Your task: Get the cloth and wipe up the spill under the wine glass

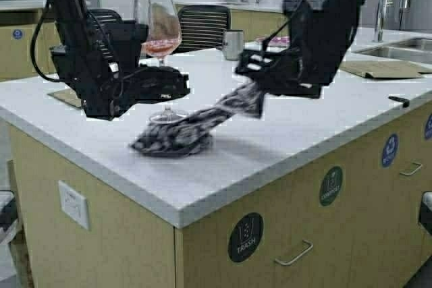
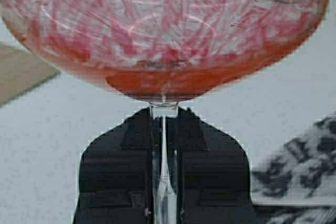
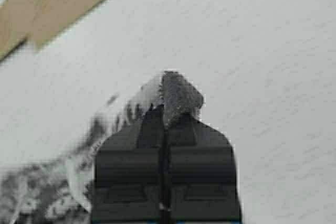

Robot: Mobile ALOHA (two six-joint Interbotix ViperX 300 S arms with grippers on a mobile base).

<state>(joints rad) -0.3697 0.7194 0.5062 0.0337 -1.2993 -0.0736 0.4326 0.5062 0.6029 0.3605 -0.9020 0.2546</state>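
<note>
Our left gripper clamps the wine glass stem, raising the foot to expose the countertop. Our right gripper pinches one cloth corner; the remainder trails from its jaws onto the surface below the glass, ready for wiping.

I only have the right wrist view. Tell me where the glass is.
Observer: The left end effector is shut on the stem of the wine glass, holding it upright with its foot above the counter.
Operator: Report what's in the bowl.
Observer: Reddish liquid pooled at the bottom.
Operator: Say where my cloth ends.
Observer: The cloth trails from the right end effector to a bunch on the counter beneath the glass's foot.
</note>
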